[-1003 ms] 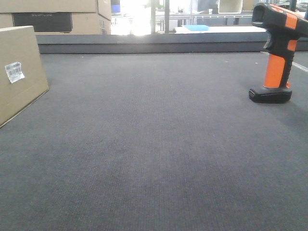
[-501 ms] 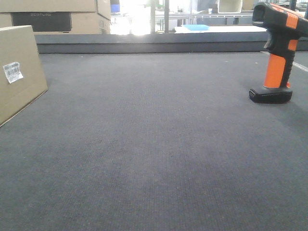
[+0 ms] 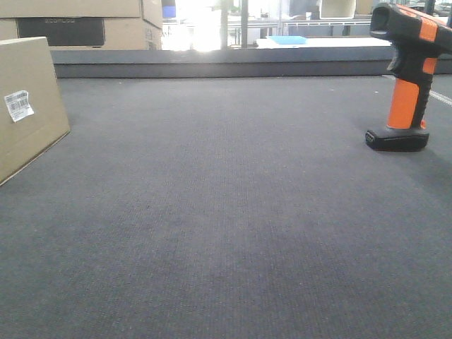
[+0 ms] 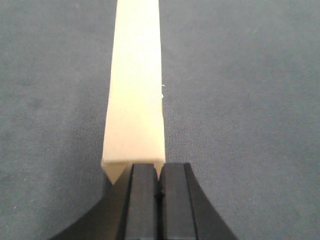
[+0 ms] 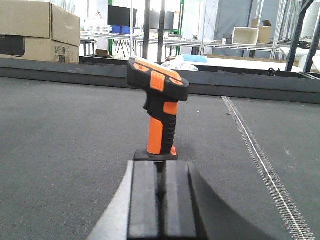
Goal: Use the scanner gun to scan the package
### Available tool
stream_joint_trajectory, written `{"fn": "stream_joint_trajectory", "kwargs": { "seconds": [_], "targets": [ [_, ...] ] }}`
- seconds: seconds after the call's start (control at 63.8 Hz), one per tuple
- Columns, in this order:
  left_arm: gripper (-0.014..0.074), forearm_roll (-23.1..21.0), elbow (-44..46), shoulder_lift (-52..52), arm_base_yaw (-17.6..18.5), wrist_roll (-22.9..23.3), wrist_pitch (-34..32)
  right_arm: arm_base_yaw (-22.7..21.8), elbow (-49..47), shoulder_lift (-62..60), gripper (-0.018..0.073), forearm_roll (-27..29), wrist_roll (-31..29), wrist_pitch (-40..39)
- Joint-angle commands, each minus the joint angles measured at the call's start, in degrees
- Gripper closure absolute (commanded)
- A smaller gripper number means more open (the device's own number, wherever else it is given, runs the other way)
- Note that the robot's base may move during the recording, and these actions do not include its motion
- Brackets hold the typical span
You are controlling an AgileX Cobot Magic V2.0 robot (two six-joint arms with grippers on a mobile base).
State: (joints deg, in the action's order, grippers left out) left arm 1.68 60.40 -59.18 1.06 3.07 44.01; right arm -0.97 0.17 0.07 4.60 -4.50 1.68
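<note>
Scanner gun (image 5: 159, 117) sits dead ahead of ur R gripper (image 5: 160, 170), stem upright. Jaws closed, holding nothing; open b4 reaching.

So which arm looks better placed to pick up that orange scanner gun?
Right, most likely. The scanner gun stands upright straight ahead of the right gripper in its wrist view, with nothing between them. The left gripper faces the package, on the opposite side of the grey mat.
</note>
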Motion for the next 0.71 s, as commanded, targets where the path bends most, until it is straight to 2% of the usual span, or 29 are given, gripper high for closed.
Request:
{"fn": "stream_joint_trajectory", "kwargs": {
  "seconds": [0.0, 0.313, 0.58, 0.689],
  "targets": [
    [0.0707, 0.1, 3.9, -4.6, 0.2, -0.1, 0.5, 0.0, -0.2, -0.1, 0.0721, 0.1, 0.0, -1.4],
    [0.0707, 1.2, 15.3, -16.2, 0.2, -0.1, 0.1, 0.0, -0.2, -0.1, 0.0721, 0.1, 0.0, -1.4],
    [0.0707, 1.2, 21.0, -21.8, -0.5, -0.1, 10.4, 0.0, -0.2, -0.1, 0.0721, 0.1, 0.0, -1.4],
    [0.0707, 0.9, 23.1, -23.4, -3.2, 0.4, 12.9, 0.0, -0.2, -0.1, 0.0721, 0.1, 0.0, -1.4]
  ]
}}
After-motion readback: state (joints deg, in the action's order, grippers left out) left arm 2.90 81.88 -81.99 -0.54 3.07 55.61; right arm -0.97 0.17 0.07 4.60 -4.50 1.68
